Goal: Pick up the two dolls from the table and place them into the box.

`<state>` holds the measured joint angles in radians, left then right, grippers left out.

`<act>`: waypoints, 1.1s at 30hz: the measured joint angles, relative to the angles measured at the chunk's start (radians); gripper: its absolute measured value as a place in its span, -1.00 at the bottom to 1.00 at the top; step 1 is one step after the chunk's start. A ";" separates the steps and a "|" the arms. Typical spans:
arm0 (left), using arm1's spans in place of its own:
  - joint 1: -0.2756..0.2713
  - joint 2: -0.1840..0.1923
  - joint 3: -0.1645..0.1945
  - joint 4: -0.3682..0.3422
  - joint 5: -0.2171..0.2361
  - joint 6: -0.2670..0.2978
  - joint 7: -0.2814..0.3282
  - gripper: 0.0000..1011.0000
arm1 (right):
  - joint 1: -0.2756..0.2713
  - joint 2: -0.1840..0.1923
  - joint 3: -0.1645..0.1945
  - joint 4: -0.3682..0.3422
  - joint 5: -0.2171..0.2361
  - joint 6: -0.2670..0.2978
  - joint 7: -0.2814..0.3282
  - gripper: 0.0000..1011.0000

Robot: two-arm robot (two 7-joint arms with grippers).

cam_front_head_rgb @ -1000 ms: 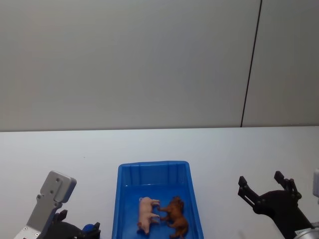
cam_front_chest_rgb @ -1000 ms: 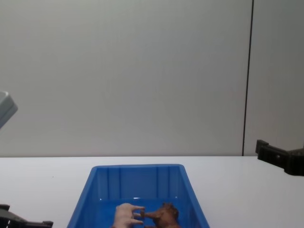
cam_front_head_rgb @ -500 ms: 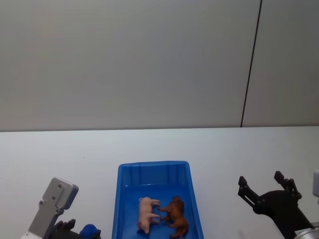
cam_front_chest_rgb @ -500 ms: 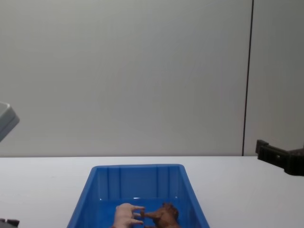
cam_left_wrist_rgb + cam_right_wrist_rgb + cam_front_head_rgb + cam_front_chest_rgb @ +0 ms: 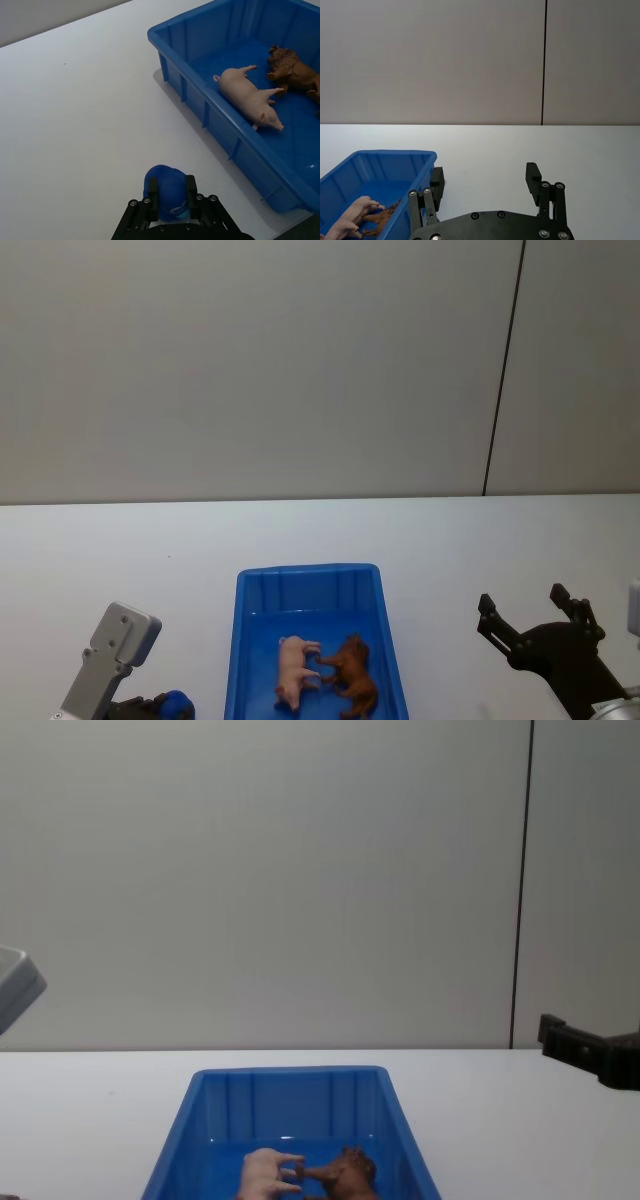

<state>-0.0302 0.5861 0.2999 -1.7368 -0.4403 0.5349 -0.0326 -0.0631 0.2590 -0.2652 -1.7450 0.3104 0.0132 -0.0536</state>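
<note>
Pig (image 5: 248, 99) & brown animal (image 5: 295, 74) in box (image 5: 200, 107); left tool (image 5: 171, 196) beside it.

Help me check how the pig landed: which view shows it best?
The left wrist view: the pig lies on its side in the box, seen whole and large. The head view shows it small; the chest and right wrist views catch only part of it.

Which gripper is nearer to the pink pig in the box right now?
Left. The left gripper sits low just outside the box, on the side where the pink pig lies. The right gripper hangs open farther off beyond the opposite wall.
</note>
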 joint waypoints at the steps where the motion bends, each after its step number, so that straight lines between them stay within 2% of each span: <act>1: 0.001 -0.001 0.000 0.000 0.002 -0.001 0.000 -0.38 | 0.000 0.000 0.000 0.000 0.000 0.000 0.000 0.98; 10: 0.008 -0.001 -0.003 -0.014 0.012 -0.033 0.002 -0.50 | 0.000 0.000 0.000 0.000 0.000 0.000 0.000 0.98; 21: 0.011 -0.001 -0.010 -0.054 0.034 -0.122 -0.003 -0.61 | 0.000 0.000 0.000 0.000 0.000 0.000 0.000 0.98; 33: -0.012 -0.016 -0.011 -0.087 0.062 -0.245 -0.092 -0.67 | 0.000 0.000 0.000 0.000 0.000 0.000 0.000 0.98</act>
<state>-0.0426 0.5702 0.2893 -1.8240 -0.3782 0.2900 -0.1246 -0.0632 0.2590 -0.2652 -1.7450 0.3104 0.0132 -0.0536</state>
